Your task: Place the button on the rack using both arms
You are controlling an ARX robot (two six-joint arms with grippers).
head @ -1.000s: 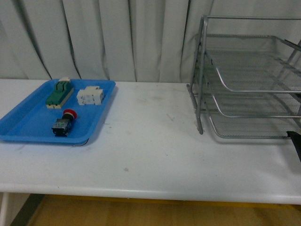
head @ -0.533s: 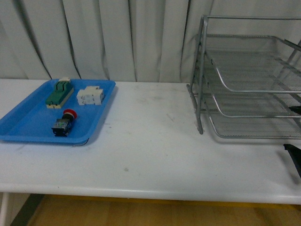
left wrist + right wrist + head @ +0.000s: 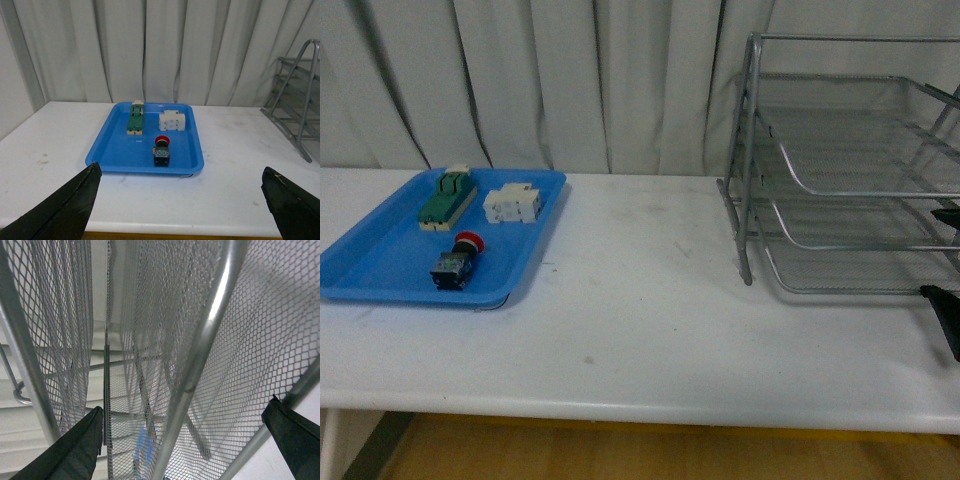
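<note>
The button, red cap on a black and blue-grey body, lies on its side in the blue tray at the table's left. It also shows in the left wrist view, well ahead of my open, empty left gripper. The silver wire-mesh rack stands at the right. My right gripper is open and empty, right up against the rack's mesh tiers; in the front view only two dark fingertips show at the right edge, by the rack's lower tiers.
A green block and a white block lie at the far end of the blue tray. White curtains hang behind the table. The white tabletop stretches between tray and rack.
The right gripper's dark finger at the front view's right edge has shifted slightly, and a second dark tip shows higher by the rack. The button, tray and rack have not moved.
</note>
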